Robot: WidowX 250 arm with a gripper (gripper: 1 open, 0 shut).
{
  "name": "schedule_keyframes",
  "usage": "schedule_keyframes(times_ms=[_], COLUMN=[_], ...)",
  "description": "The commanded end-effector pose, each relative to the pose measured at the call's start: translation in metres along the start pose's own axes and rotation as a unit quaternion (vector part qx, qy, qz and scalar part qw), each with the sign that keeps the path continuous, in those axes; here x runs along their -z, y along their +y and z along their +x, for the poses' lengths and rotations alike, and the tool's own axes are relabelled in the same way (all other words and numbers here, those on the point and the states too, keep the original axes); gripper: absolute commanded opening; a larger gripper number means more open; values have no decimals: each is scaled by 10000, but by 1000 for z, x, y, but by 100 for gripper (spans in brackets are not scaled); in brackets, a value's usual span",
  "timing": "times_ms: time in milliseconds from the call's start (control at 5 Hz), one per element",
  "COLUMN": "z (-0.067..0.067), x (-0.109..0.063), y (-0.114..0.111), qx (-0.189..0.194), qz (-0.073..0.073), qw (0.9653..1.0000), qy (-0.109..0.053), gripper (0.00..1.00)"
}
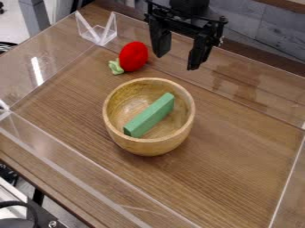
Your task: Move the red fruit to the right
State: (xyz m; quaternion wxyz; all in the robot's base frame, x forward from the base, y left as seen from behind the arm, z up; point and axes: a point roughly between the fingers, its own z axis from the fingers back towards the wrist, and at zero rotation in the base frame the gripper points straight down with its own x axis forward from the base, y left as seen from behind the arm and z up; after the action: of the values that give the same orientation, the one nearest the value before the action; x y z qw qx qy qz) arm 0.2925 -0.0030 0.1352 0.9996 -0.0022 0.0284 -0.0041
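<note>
The gripper (pixel 181 55) hangs with its fingers spread wide and holds nothing. The red fruit (pixel 134 55) sits just to its left, not grabbed yet. Below the hand is a wooden bowl (pixel 148 140) with a green block (pixel 152 116). The move has not started.

The red fruit (pixel 132 56) is a small toy with a bright red, rounded body and a light green leafy cap. It looks like a strawberry. It lies on its side on the wooden surface, with the green cap pointing to the left and a little toward the camera. It rests in the far left part of the scene, and nothing holds it.
</note>
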Motion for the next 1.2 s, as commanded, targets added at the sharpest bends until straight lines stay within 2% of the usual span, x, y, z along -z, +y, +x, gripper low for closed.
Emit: schedule_keyframes(times_ms=[0, 400, 600, 800, 1000], z=[4, 20, 23, 24, 24], x=[4, 3, 10, 19, 10], y=[18, 88, 118, 132, 135], qx=[-138, 68, 220, 448, -133], qz=[-34, -45, -136, -165, -189], qw=[9999, 9995, 9988, 9978, 9977], qy=[-26, -313, -424, -464, -634], gripper=[100, 100, 100, 100, 100])
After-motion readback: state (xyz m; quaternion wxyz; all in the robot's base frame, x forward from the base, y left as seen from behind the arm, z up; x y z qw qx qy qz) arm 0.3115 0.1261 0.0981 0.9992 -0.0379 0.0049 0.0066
